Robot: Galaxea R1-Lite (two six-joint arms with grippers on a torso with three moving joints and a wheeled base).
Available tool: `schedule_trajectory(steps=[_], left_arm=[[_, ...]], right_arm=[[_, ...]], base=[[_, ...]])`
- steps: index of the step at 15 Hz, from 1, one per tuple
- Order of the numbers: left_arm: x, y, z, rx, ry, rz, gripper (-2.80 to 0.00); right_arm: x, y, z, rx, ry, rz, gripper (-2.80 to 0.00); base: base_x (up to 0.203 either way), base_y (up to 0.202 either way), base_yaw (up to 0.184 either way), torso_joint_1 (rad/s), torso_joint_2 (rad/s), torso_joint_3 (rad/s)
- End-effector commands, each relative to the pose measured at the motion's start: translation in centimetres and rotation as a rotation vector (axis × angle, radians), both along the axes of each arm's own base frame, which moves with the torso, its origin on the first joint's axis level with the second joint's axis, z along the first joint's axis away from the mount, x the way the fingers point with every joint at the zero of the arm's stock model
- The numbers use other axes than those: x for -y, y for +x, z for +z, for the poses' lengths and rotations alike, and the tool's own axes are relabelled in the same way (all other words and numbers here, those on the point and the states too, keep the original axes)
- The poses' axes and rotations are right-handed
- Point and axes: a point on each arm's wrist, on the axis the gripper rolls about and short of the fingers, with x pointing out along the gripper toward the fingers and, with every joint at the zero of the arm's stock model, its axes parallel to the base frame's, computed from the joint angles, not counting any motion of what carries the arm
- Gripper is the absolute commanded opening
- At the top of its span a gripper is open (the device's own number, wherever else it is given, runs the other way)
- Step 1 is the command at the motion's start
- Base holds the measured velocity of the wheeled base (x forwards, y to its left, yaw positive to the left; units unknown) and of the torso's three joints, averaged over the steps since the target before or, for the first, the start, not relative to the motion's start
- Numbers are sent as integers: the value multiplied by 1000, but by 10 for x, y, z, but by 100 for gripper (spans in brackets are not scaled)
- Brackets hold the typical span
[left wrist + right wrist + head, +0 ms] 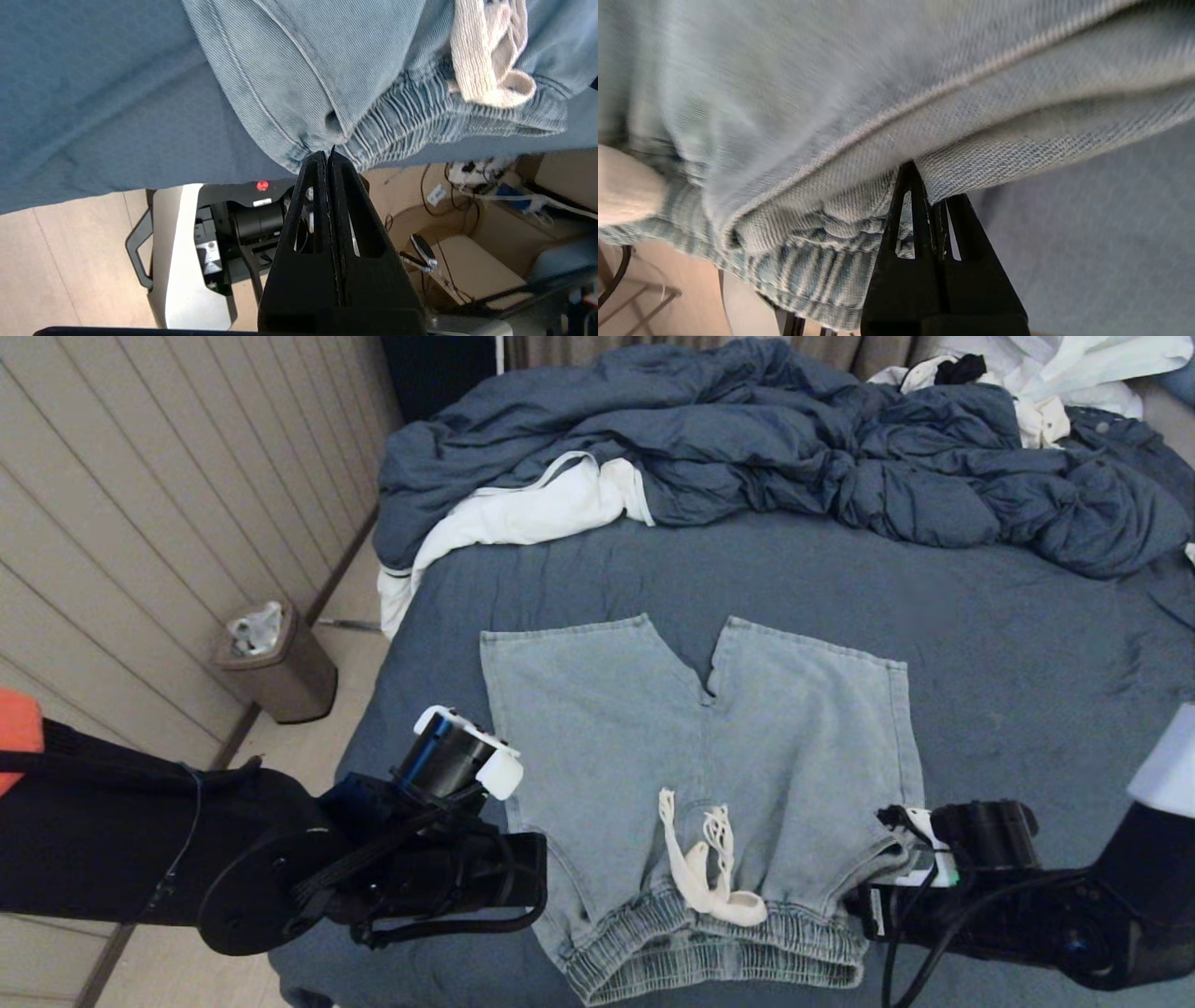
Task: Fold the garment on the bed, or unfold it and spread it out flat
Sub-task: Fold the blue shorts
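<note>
Head view | shorts (709, 775) flat on bed (1008, 653) | both grippers at waistband

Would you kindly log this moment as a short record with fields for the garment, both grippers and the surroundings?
garment: denim-look shorts spread flat on the bed, waistband nearest the robot, cream drawstring lying on top
left gripper: shut, tips at the waistband corner on the robot's left
right gripper: shut on the shorts at the opposite waistband corner
surroundings: rumpled duvet at the far side; bin on the floor
</note>
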Motion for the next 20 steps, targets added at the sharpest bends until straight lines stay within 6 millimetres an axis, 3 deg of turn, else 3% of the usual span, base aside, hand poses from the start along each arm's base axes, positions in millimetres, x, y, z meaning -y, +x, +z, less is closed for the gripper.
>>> schedule_trajectory(steps=[1,3,6,8,12,16,20], left_arm=[[-2,-1,4,28,11,30,-280],[-4,-3,7,34,7,33,-280],[-10,-8,15,53,-5,39,-280],[-13,-11,19,57,-9,39,-280],[-23,-22,22,48,-5,42,-280],[-34,-27,28,52,-31,71,-280],[-40,-29,28,51,-31,83,-280]], right_arm=[[-5,-1,17,75,3,21,-280],[-26,-5,40,168,9,107,-280],[-67,-5,57,251,28,264,-280],[-79,-2,64,287,28,307,-280],[-138,5,89,328,50,494,-280],[-193,0,101,318,51,663,-280],[-230,-17,89,272,22,810,-280]], base=[[0,0,0,0,0,0],[0,0,0,0,0,0],[0,0,0,0,0,0],[0,0,0,0,0,0],[0,0,0,0,0,0],[0,0,0,0,0,0],[0,0,0,0,0,0]])
